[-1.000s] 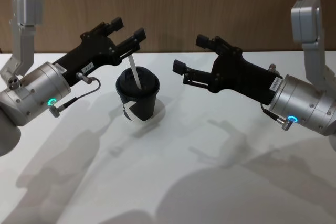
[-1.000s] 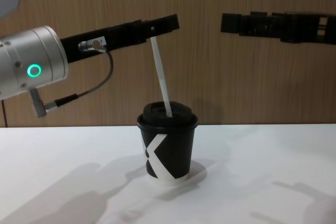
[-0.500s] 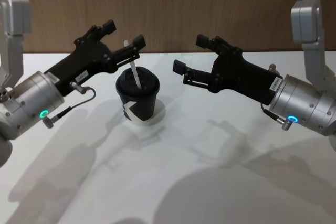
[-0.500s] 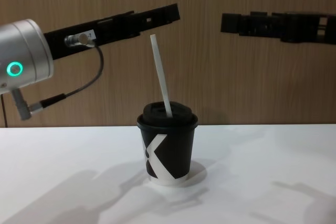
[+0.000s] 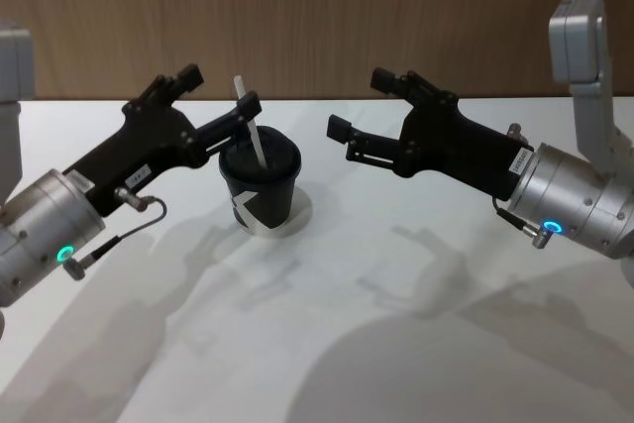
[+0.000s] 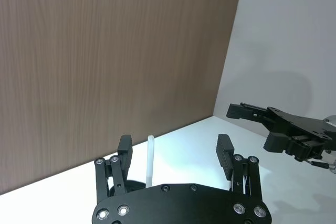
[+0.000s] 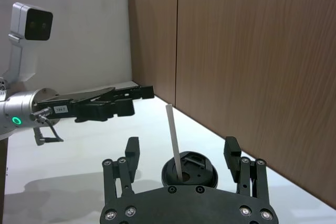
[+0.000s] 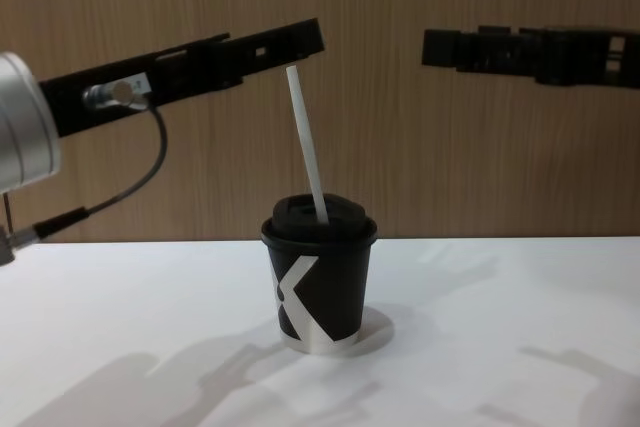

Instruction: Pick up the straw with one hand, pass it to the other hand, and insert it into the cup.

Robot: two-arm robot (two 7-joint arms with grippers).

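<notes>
Wood-panelled wall backs a white bench point(image 5: 396, 344); at its 11 o'clock the black lidded cup point(image 5: 260, 183) carries the straw point(image 8: 306, 142), leaning but seated through the lid. Left gripper point(image 5: 220, 98) and right gripper point(image 5: 357, 104) flank it, jaws spread and empty, seemingly because insertion is done
</notes>
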